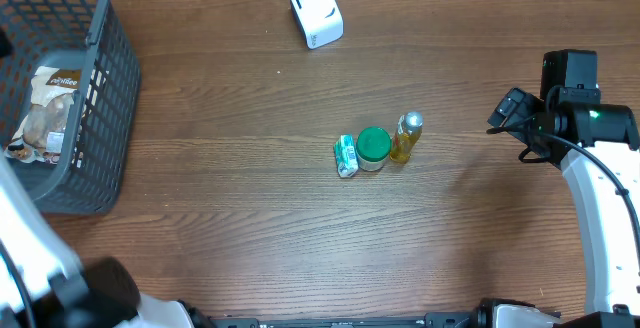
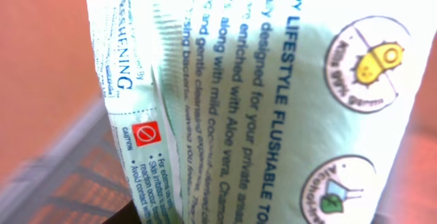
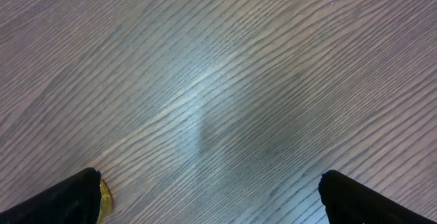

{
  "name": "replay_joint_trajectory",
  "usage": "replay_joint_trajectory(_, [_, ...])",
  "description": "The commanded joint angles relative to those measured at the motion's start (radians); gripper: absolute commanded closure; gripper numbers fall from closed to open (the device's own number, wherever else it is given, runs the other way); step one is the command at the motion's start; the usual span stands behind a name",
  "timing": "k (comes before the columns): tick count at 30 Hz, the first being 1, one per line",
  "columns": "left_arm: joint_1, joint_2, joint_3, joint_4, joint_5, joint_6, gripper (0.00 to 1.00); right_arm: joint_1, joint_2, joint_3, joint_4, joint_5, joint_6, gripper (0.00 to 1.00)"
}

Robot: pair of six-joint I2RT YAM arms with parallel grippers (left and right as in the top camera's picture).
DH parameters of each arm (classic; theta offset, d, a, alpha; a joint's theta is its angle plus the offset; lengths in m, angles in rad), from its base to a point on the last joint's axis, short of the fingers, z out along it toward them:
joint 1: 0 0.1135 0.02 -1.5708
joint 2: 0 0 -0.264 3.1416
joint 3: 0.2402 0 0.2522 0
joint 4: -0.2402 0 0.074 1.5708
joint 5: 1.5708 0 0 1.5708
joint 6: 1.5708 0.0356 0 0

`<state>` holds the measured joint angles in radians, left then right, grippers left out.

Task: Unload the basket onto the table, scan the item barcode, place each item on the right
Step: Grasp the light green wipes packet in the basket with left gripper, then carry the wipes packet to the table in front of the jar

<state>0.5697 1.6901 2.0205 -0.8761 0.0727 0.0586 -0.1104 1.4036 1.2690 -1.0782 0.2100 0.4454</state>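
A pale green wipes packet [image 2: 273, 108] with blue print fills the left wrist view, held upright very close to the camera. Its creases run together at the bottom edge, where my left gripper's jaws pinch it; the fingers themselves are hidden. No barcode shows on the side facing me. Grey basket mesh [image 2: 61, 183] lies behind it. The white scanner [image 1: 316, 12] stands at the table's far edge. At the right, my right gripper [image 1: 510, 108] hangs open over bare wood, its fingertips [image 3: 68, 197] far apart, nothing between them.
A dark mesh basket [image 1: 115, 88] with a snack bag [image 1: 45, 113] fills the left side. Mid-table stand a small green-white pack [image 1: 346, 155], a green-lidded jar [image 1: 373, 149] and a yellow bottle [image 1: 406, 136]. A sliver of yellow [image 3: 104, 198] shows beside my right gripper's left finger.
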Motion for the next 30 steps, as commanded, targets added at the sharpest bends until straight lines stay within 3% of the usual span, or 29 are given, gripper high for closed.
replay_joint_trajectory(1, [-0.003,-0.037,0.008,-0.032,-0.013,-0.051,0.71,-0.001,0.002,0.011,0.003,0.006,0.008,0.0])
replay_joint_trajectory(9, [-0.022,-0.019,-0.036,-0.116,-0.037,-0.089,0.72,-0.001,0.002,0.011,0.003,0.006,0.007,0.0])
replay_joint_trajectory(14, [-0.104,-0.065,-0.036,-0.121,-0.036,-0.137,0.72,-0.001,0.002,0.011,0.003,0.006,0.007,0.0])
replay_joint_trajectory(22, [-0.367,-0.17,-0.036,-0.202,-0.109,-0.184,0.72,-0.001,0.002,0.011,0.003,0.006,0.007,0.0])
replay_joint_trajectory(27, [-0.538,-0.154,-0.068,-0.364,-0.106,-0.297,0.72,-0.001,0.002,0.011,0.003,0.006,0.007,0.0])
replay_joint_trajectory(30, [-0.638,-0.138,-0.151,-0.369,-0.105,-0.333,0.73,-0.001,0.002,0.011,0.003,0.006,0.007,0.0])
